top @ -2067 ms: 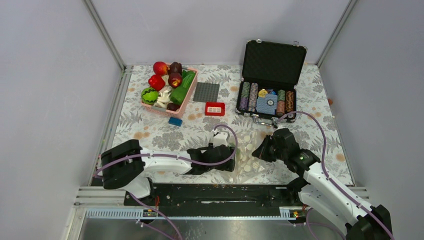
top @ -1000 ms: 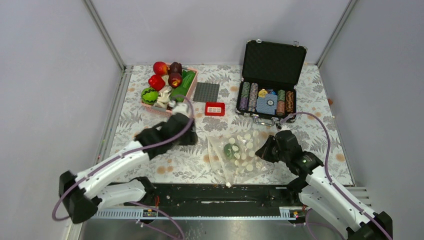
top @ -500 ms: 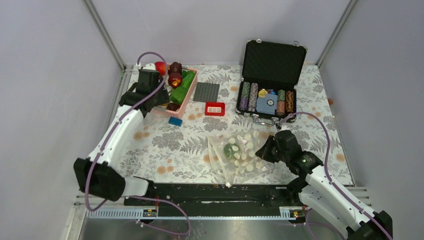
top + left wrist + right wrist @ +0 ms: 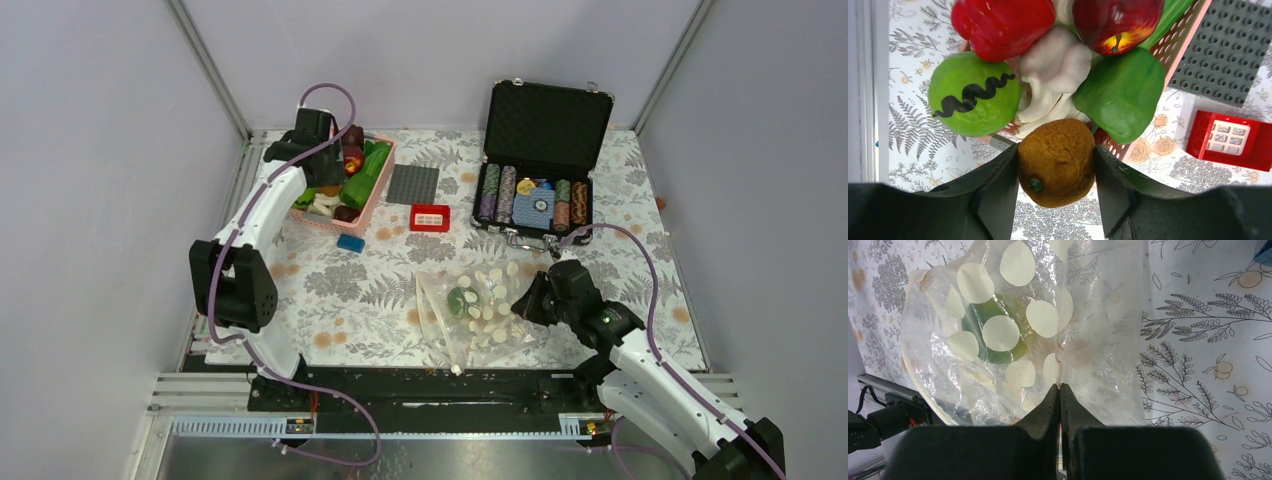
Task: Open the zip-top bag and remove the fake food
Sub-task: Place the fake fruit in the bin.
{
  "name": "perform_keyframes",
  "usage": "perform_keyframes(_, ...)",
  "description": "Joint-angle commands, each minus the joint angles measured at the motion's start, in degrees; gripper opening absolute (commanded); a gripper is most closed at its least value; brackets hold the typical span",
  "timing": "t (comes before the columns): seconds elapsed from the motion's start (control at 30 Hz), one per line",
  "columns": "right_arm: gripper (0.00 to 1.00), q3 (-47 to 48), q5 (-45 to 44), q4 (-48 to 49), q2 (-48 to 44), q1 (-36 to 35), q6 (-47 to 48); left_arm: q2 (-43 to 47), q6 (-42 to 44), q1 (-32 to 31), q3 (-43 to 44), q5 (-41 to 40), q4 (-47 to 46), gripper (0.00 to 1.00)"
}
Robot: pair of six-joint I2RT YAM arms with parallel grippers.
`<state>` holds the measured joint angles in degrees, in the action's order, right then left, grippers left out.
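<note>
The zip-top bag (image 4: pixel 478 305) lies at the near middle of the table, clear with cream dots, and a green piece (image 4: pixel 461 300) shows inside it. My right gripper (image 4: pixel 525 303) is shut on the bag's right edge; in the right wrist view the fingers pinch the plastic (image 4: pixel 1060 387) beside the green piece (image 4: pixel 993 335). My left gripper (image 4: pixel 322 168) hangs over the pink basket (image 4: pixel 378 192), shut on a brown round fruit (image 4: pixel 1057 162) with a green stem. Below it lie a red pepper (image 4: pixel 1003 22), red apple (image 4: pixel 1118 22), green pepper (image 4: pixel 1120 95) and striped melon (image 4: pixel 973 97).
White mushroom pieces (image 4: pixel 1053 75) sit in the basket. An open poker-chip case (image 4: pixel 540 160) stands at the back right. A grey baseplate (image 4: pixel 413 185) and a red block lie between the basket and the case, and a small blue block lies just in front of the basket.
My left arm has swung from the bag at the near middle to the far-left basket, carrying the brown fruit. The right gripper has stayed shut on the bag.
</note>
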<state>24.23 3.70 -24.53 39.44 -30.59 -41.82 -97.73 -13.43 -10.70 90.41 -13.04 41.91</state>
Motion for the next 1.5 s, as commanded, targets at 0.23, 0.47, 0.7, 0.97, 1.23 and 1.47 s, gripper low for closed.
perform_keyframes(0.23,0.0,-0.1,-1.0,1.1,0.1,-0.4,1.4,-4.1,2.7,0.6,5.1,1.7,1.7,0.49)
perform_keyframes(0.47,0.0,-0.1,-0.6,1.5,0.4,-0.4,1.6,-6.1,3.7,0.6,5.8,0.9,3.5,0.48)
perform_keyframes(0.7,0.0,0.0,-0.4,1.5,0.4,-0.4,1.8,-6.6,3.4,0.6,6.3,1.1,3.4,0.47)
perform_keyframes(0.97,0.0,-0.3,-0.6,1.5,0.2,-0.4,1.7,-5.3,2.5,0.6,8.5,3.4,1.0,0.47)
perform_keyframes(1.23,0.0,-0.6,-0.7,1.4,0.0,-0.4,1.8,-5.7,1.7,0.8,11.3,3.7,0.2,0.48)
perform_keyframes(1.47,0.0,-0.8,-0.9,1.4,-0.3,-0.4,1.8,0.5,-1.6,3.2,6.9,11.3,-8.0,0.49)
